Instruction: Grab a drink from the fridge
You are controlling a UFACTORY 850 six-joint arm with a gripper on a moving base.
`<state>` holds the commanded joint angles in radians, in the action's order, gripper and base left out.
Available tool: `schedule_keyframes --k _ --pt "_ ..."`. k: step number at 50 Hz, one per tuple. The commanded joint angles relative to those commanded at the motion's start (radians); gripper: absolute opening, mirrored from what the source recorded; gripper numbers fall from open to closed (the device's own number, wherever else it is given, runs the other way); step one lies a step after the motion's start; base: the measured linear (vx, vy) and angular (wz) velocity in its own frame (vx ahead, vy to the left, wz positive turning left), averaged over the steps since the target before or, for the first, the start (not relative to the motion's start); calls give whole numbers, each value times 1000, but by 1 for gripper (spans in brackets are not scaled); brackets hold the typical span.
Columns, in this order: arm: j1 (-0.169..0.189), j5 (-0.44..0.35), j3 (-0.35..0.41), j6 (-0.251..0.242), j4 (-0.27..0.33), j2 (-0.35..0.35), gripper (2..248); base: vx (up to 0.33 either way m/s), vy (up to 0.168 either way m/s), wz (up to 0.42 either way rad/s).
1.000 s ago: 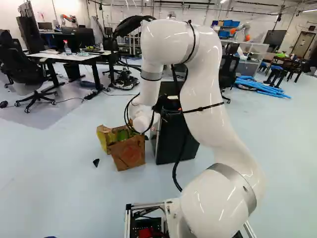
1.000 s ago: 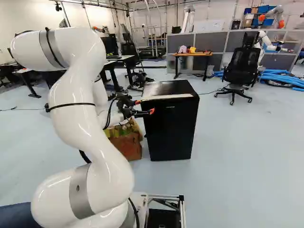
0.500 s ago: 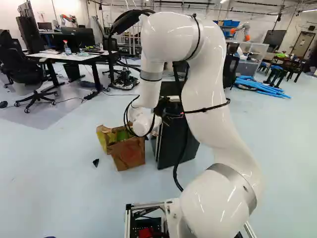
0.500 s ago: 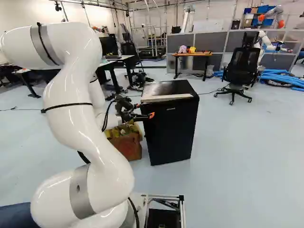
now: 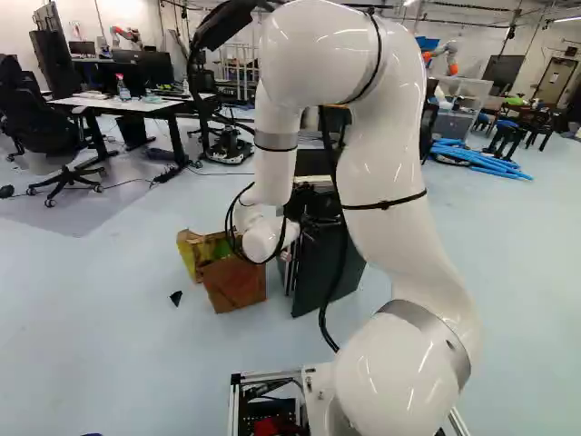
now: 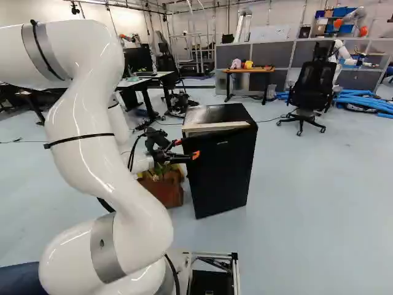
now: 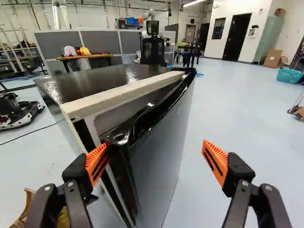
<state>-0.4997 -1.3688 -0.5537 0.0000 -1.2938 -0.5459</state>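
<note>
Pale floor (image 6: 307,196) under a black fridge (image 7: 107,83), door (image 7: 161,137) ajar
Claw (image 7: 153,154) stands wide, one finger (image 7: 96,164) at the door's edge, probably to swing it open

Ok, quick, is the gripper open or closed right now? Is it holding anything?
The gripper is open, its two fingers wide apart, gripping nothing; one is right by the edge of the fridge's door.

On a pale blue floor (image 6: 331,203), a wooden-topped desk (image 6: 249,70) and a black office chair (image 6: 310,86) are placed before grey partitions (image 6: 268,54). A dark door (image 7: 236,37) is set into a white wall (image 7: 259,16), and a strip light (image 7: 194,2) is mounted overhead.
</note>
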Motion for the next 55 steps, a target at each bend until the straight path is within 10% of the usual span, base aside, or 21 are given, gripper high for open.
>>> schedule_keyframes --k 55 --pt "-31 0 4 0 -170 3 247 0 0 0"
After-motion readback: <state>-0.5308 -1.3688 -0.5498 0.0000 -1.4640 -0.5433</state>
